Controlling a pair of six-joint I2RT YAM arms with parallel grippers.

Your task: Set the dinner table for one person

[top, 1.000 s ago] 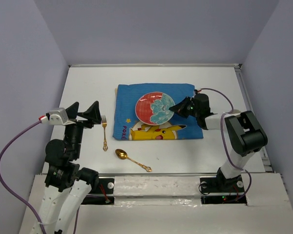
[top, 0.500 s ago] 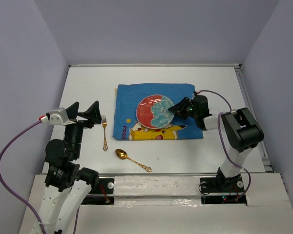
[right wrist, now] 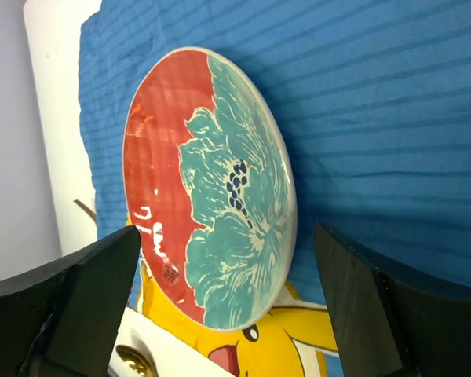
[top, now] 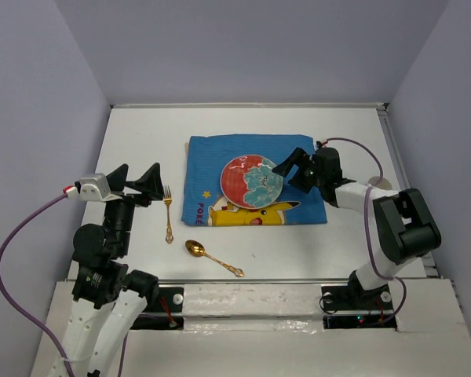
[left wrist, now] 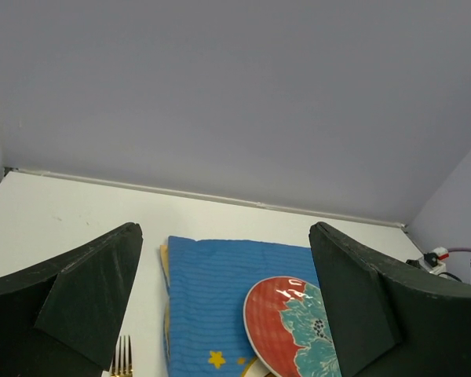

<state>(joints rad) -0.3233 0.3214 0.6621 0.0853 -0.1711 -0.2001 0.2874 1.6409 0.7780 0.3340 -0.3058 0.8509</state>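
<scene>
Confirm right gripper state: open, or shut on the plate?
Open. In the right wrist view the right gripper shows fingers wide apart, gripping nothing; the plate lies flat on the placemat beyond them.

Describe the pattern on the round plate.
The plate is red with a large teal flower, cream rim; clearest in the right wrist view.

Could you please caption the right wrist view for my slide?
Right gripper, jaws open, facing a red-and-teal floral plate on the blue Pikachu placemat.
</scene>
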